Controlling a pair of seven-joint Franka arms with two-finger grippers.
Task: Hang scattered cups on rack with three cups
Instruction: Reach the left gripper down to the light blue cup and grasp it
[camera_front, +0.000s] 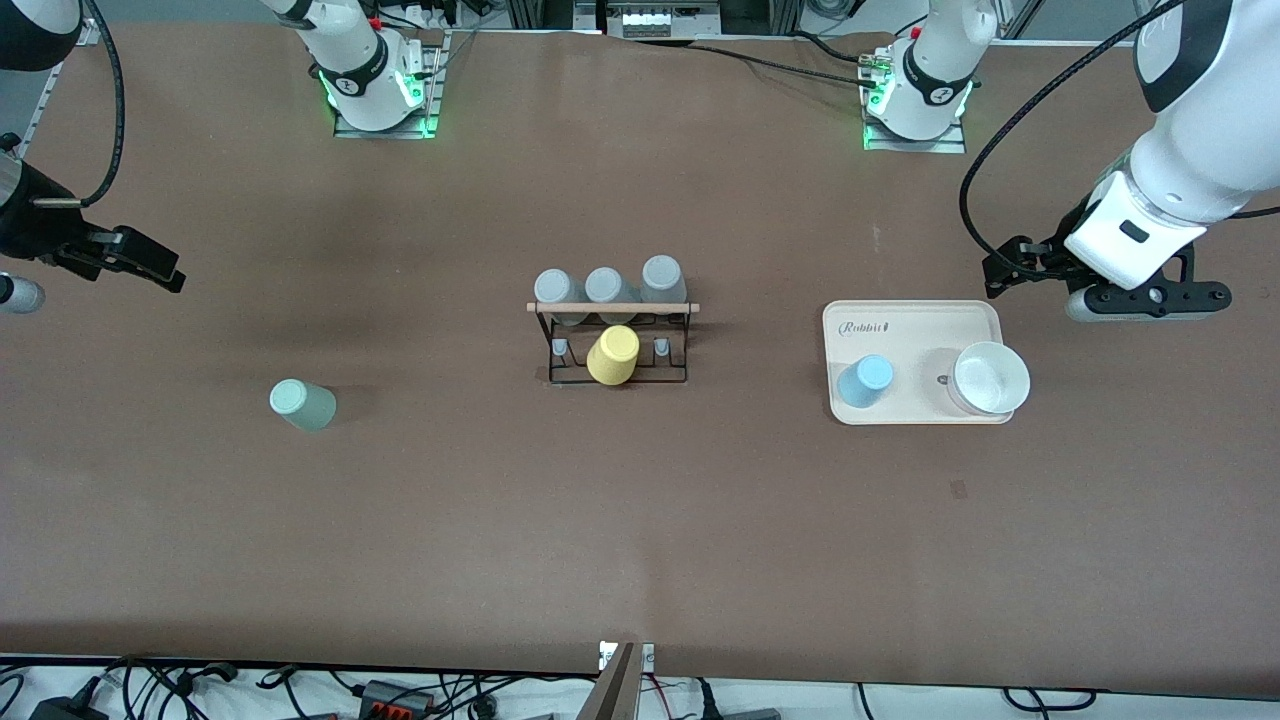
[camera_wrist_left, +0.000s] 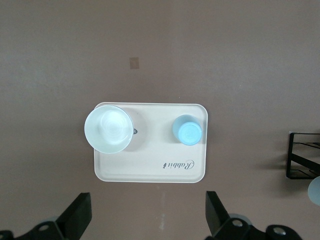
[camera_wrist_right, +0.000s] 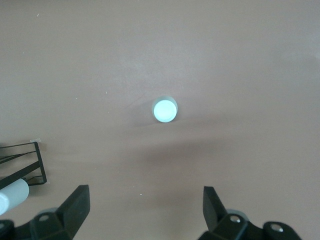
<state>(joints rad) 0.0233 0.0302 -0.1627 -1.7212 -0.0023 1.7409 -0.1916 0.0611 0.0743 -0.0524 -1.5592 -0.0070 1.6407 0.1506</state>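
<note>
The pale mint green cup (camera_front: 303, 404) stands upside down on the table toward the right arm's end; it also shows in the right wrist view (camera_wrist_right: 165, 110). The light blue cup (camera_front: 865, 381) stands upside down on the cream tray (camera_front: 915, 325), and shows in the left wrist view (camera_wrist_left: 187, 131). The black wire rack (camera_front: 612, 308) with its wooden rod is at the table's middle. It holds three grey cups (camera_front: 606, 287) and a yellow cup (camera_front: 613, 354). My right gripper (camera_front: 130, 262) (camera_wrist_right: 145, 210) is open and empty, high over the table. My left gripper (camera_front: 1150, 297) (camera_wrist_left: 148, 215) is open and empty, above the table beside the tray.
A white bowl (camera_front: 990, 378) sits on the tray beside the blue cup, also in the left wrist view (camera_wrist_left: 108, 129). The tray (camera_wrist_left: 150, 170) lies toward the left arm's end. The rack's edge shows in both wrist views (camera_wrist_left: 300, 160) (camera_wrist_right: 22, 160).
</note>
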